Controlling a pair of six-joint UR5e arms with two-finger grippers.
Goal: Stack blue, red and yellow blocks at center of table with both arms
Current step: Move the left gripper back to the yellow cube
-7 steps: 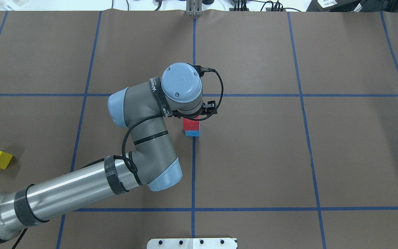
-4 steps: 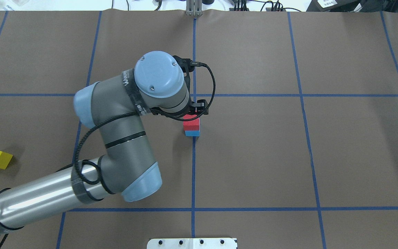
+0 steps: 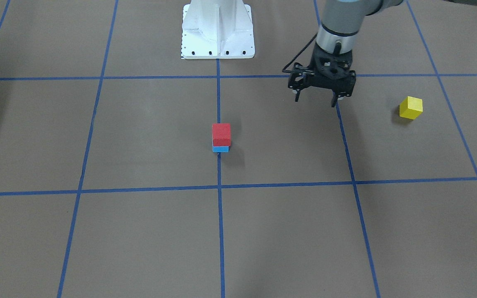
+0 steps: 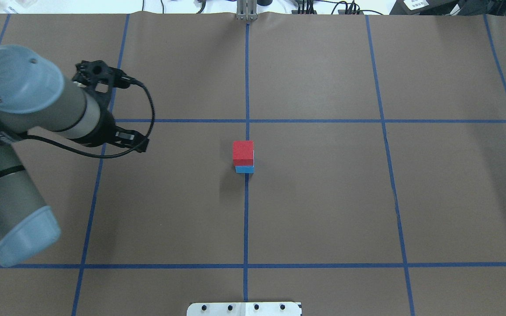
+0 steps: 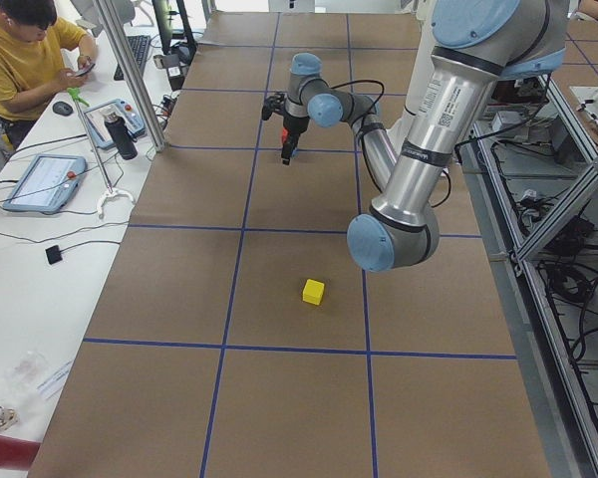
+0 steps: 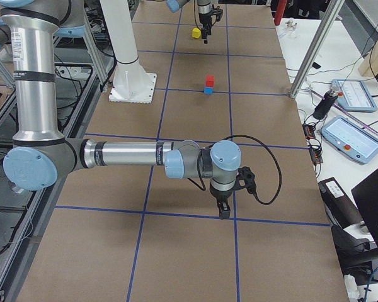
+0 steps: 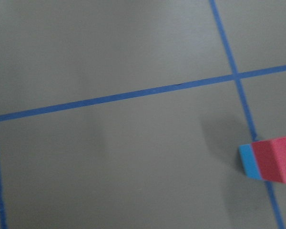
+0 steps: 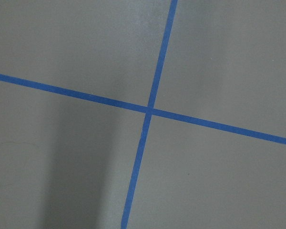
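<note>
A red block (image 4: pixel 243 151) sits on a blue block (image 4: pixel 244 169) at the table's center; the stack also shows in the front view (image 3: pixel 221 133) and at the right edge of the left wrist view (image 7: pixel 276 160). The yellow block (image 3: pixel 410 107) lies alone far on my left side, and my left arm hides it in the overhead view. My left gripper (image 3: pixel 315 101) hangs open and empty between the stack and the yellow block, above the table. My right gripper (image 6: pixel 223 211) hovers over a tape crossing far to the right; it is open.
Brown paper with blue tape grid lines (image 4: pixel 247 219) covers the table. The white robot base (image 3: pixel 218 29) stands at the near edge. A person sits by tablets at a side table (image 5: pixel 40 179) beyond the far edge.
My left gripper has drawn away from the red block and swung far to the left. The red block stays on the blue one. The arm now covers the yellow block in the overhead view.
</note>
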